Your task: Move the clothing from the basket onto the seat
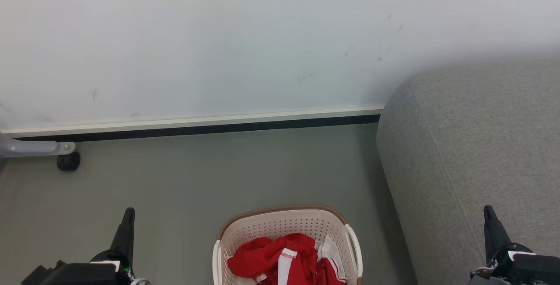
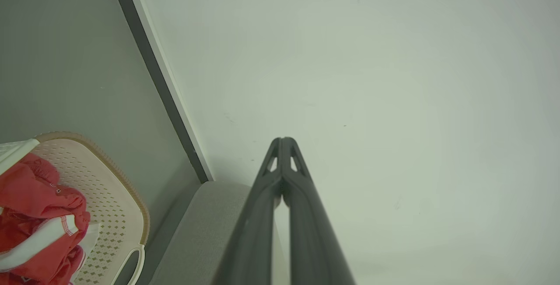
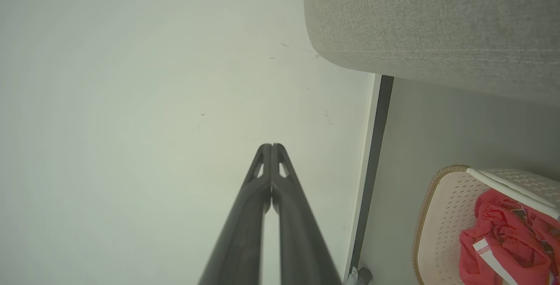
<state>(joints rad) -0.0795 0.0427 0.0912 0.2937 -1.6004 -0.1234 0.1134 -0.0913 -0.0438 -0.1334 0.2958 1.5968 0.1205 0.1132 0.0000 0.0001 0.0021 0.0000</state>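
Observation:
The cream perforated basket (image 1: 280, 228) with a brown rim stands on the floor at the bottom middle of the head view. Crumpled red clothing (image 1: 284, 261) with white trim lies inside it. To its right rises the grey fabric seat (image 1: 472, 154). My left gripper (image 1: 129, 211) is at the lower left, shut and empty, well left of the basket. My right gripper (image 1: 488, 210) is at the lower right over the seat, shut and empty. The left wrist view shows its gripper (image 2: 283, 140), the basket (image 2: 118, 206) and the clothing (image 2: 35, 219). The right wrist view shows its gripper (image 3: 271, 146), the basket (image 3: 437, 215), the clothing (image 3: 503, 237) and the seat (image 3: 428, 18).
A white wall (image 1: 218, 40) with a pale skirting and dark strip (image 1: 197, 127) runs behind the grey floor (image 1: 197, 175). A grey metal leg on a black caster (image 1: 68, 161) stands at the far left by the wall.

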